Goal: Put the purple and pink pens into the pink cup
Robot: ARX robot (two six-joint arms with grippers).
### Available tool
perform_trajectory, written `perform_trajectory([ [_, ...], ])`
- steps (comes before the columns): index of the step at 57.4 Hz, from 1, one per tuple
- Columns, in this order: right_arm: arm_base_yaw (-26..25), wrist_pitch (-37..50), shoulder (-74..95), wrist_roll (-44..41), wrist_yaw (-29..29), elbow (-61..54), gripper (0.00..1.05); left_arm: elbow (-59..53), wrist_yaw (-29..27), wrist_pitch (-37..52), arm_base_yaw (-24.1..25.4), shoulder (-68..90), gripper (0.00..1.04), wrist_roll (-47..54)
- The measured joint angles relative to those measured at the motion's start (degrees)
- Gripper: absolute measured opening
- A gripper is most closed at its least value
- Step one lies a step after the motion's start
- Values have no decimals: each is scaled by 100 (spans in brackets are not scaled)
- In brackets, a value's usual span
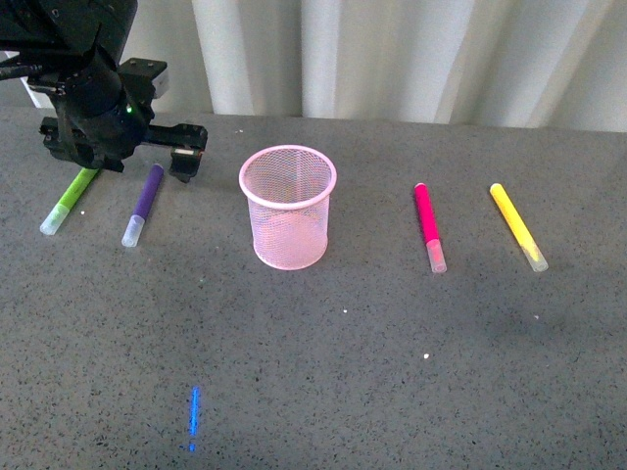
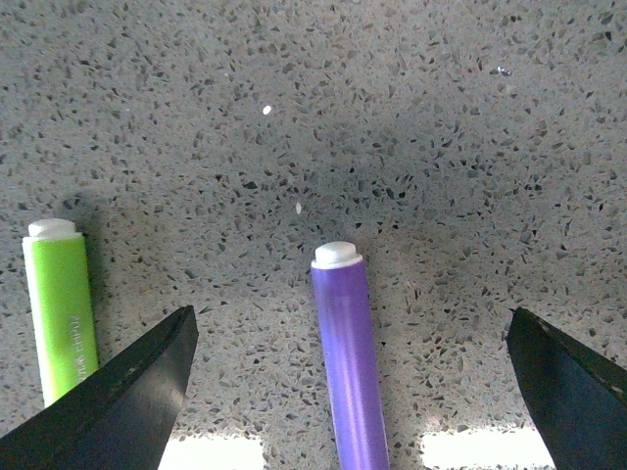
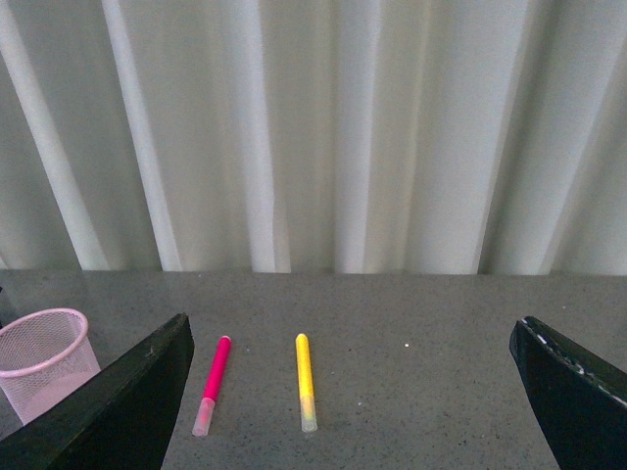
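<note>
Left fingers point(image 2: 127, 392) spread wide astride the purple pen point(image 2: 348, 362) near the tabletop's point(image 1: 392, 372) far left corner; right fingers point(image 3: 118, 401) also wide.

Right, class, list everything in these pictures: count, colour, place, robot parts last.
pink cup: one, light pink mesh, upright mid-table.
purple pen: one, purple, lying left of the cup.
green marker: one, lime green, left of the purple pen.
pink pen: one, magenta, lying right of the cup.
yellow marker: one, yellow, right of the pink pen.
table: one, grey speckled, under everything.
curtain: one, white, behind the table.
left gripper: one, black, open, astride the purple pen's end.
right gripper: one, black, open, facing the curtain.
</note>
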Motion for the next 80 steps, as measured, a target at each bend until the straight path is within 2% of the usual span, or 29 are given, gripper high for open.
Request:
perform_trajectory([
  [13,0,0,0,0,-2,0,98,22,2,0,0,111,98,-92],
  [48,0,0,0,0,0,0,98,94,4,59,-61,203,14,-264],
  [68,0,0,0,0,0,0,98,-173,72,439,57,77,13,-509],
  [80,0,0,0,0,-2,0,98,-752,330,1051,157,-398,13,-931],
])
